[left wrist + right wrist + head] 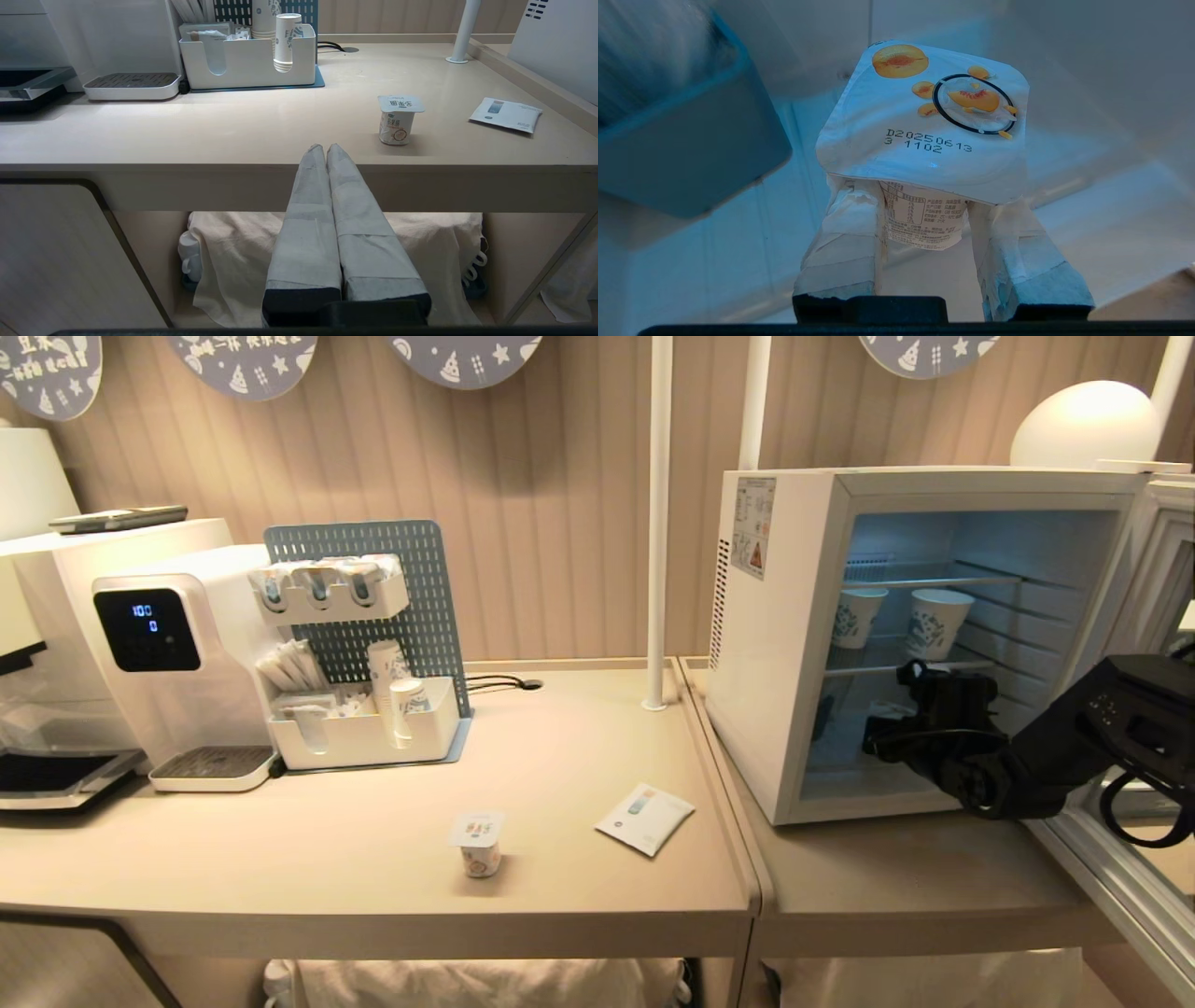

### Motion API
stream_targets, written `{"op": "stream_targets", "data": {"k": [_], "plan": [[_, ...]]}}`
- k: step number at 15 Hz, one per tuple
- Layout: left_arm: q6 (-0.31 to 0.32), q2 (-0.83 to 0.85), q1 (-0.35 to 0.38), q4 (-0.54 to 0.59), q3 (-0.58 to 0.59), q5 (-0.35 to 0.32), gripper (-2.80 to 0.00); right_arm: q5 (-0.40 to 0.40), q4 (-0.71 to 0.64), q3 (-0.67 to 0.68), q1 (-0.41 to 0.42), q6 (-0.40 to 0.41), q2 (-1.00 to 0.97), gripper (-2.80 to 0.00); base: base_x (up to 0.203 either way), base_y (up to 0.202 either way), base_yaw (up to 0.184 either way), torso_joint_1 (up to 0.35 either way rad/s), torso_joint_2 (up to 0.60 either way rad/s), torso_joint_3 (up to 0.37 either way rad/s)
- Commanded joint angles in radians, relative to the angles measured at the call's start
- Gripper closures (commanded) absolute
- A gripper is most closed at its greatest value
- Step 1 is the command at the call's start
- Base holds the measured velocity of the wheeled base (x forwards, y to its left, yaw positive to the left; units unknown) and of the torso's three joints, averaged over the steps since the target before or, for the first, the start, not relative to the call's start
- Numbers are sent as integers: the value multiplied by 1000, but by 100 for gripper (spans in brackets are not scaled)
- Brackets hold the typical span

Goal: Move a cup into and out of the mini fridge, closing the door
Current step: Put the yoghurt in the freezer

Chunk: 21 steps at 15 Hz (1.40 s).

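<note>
Pale beige laminate covers the worktop (373, 840) in the head view, backed by a ribbed tan wall. The mini fridge (780, 644) stands at the right with its door (1158, 569) swung wide and cut off by the frame edge. The right arm reaches into the lower compartment; its right tool (910, 700) is a dark shape against the interior, and what it carries is hidden from here. Two paper cups (938, 623) sit on the wire shelf above it. Out on the worktop a second yogurt cup (479, 845) stands upright, well apart from the fridge, with a flat sachet (644, 818) near it. A water dispenser (168, 653) and a white organiser (364, 728) stand at the left.

In the left wrist view the left tool (325, 148) hangs low in front of the worktop's edge, its taped fingers pressed together, holding nothing. Cloth-covered bundles lie under the worktop.

In the right wrist view the right tool (924, 210) has its taped fingers clamped on either side of a yogurt cup (924, 135) with a peach-printed foil lid, inside the blue-lit fridge. Whether the cup rests on the fridge floor I cannot tell. A blurred blue-grey box (686, 140) fills the side of this view.
</note>
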<state>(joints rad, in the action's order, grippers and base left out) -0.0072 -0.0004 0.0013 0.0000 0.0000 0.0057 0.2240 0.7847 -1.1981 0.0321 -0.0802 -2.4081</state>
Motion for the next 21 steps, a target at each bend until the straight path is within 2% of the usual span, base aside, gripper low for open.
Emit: {"op": "stream_targets", "data": {"k": [1, 11, 12, 17, 21], "plan": [[0, 0, 0, 0, 2, -1, 0, 1, 4, -14, 0, -1, -25, 0, 0, 0, 0, 0, 0, 0], [0, 0, 0, 0, 2, -1, 0, 5, -22, -5, -1, 5, -44, 0, 0, 0, 0, 0, 0, 0], [0, 0, 0, 0, 3, -1, 0, 4, -21, -3, -1, 4, -39, -280, 0, 0, 0, 0, 0, 0], [0, 0, 0, 0, 2, -1, 0, 1, -19, 16, -1, -3, -20, -280, 0, 0, 0, 0, 0, 0], [0, 0, 0, 0, 2, 0, 0, -8, -14, 108, -2, -4, 65, -280, 0, 0, 0, 0, 0, 0]]}}
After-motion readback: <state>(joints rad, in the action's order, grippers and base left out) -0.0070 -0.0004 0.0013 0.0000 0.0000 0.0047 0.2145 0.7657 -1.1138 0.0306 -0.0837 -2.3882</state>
